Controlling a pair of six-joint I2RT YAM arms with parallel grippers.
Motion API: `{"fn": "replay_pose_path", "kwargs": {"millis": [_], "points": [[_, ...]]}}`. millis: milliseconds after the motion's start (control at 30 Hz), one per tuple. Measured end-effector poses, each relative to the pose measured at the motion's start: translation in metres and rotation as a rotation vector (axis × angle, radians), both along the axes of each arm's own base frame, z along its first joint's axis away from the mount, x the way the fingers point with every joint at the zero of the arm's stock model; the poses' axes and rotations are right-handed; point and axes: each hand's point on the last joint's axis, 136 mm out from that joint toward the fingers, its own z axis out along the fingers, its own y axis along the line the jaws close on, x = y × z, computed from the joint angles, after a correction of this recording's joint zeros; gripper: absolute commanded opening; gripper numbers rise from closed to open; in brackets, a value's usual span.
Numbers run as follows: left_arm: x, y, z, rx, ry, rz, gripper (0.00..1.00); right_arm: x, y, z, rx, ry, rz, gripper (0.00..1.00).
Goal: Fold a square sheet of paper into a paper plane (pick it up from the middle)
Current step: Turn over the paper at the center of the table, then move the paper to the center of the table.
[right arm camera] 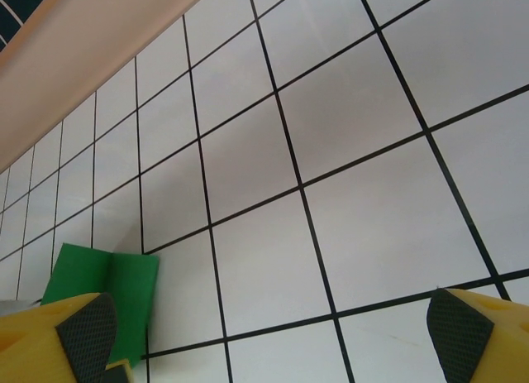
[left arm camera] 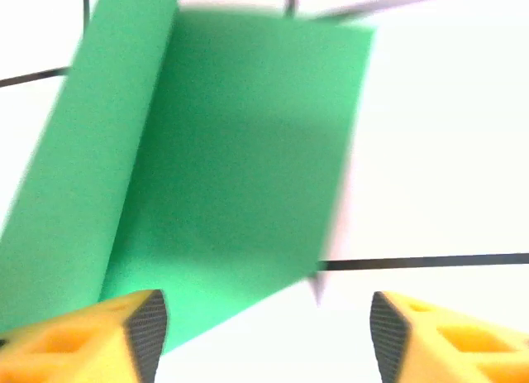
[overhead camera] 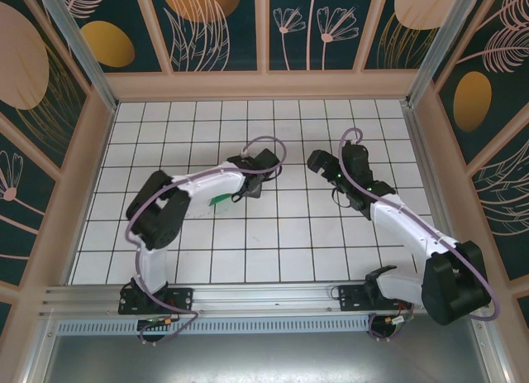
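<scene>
The square sheet of paper (left arm camera: 240, 160) is bright green and lies on the white grid table, with a crease running along it and one lighter flap (left arm camera: 83, 160) raised at the left. It looks blurred in the left wrist view. My left gripper (left arm camera: 264, 333) hovers just above its near edge, open, with bare table between the yellow fingers (left arm camera: 140, 329). From above, a corner of the paper (overhead camera: 221, 201) peeks out under the left gripper (overhead camera: 244, 187). My right gripper (overhead camera: 316, 161) is open to the right of the paper (right arm camera: 107, 288), apart from it and holding nothing (right arm camera: 273, 333).
A pale wooden rim (overhead camera: 264, 87) borders the table at the back, with patterned walls behind it. An aluminium rail (overhead camera: 264, 296) carries both arm bases at the near edge. Open grid tiles (overhead camera: 273, 234) stretch between the arms.
</scene>
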Motion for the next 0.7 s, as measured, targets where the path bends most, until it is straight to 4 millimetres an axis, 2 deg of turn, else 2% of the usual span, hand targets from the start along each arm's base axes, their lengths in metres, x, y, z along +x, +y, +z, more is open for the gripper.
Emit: {"fn": "replay_pose_path", "kwargs": {"millis": [100,200,233,300,400,533,700], "points": [[0.000,-0.025,0.056,-0.249,-0.095,-0.031,0.92,0.003,0.004,0.001,0.012,0.003,0.020,0.98],[-0.001,-0.035,0.105,-0.437,-0.178,-0.056,0.96,0.004,0.015,-0.004,0.028,0.022,0.062,0.94],[-0.001,-0.034,0.116,-0.492,-0.199,-0.056,0.98,0.005,0.020,-0.007,0.030,0.034,0.079,0.92],[0.003,-0.022,0.124,-0.568,-0.220,-0.029,0.98,0.006,0.032,-0.012,0.029,0.055,0.118,0.88],[0.011,0.014,0.111,-0.619,-0.218,0.068,0.99,0.004,0.066,-0.018,0.025,0.078,0.207,0.80],[0.014,0.069,0.079,-0.606,-0.192,0.224,0.98,0.001,0.139,-0.022,0.029,0.088,0.367,0.66],[0.005,0.116,0.052,-0.589,-0.173,0.372,0.99,-0.008,0.224,-0.037,0.044,0.109,0.513,0.46]]}}
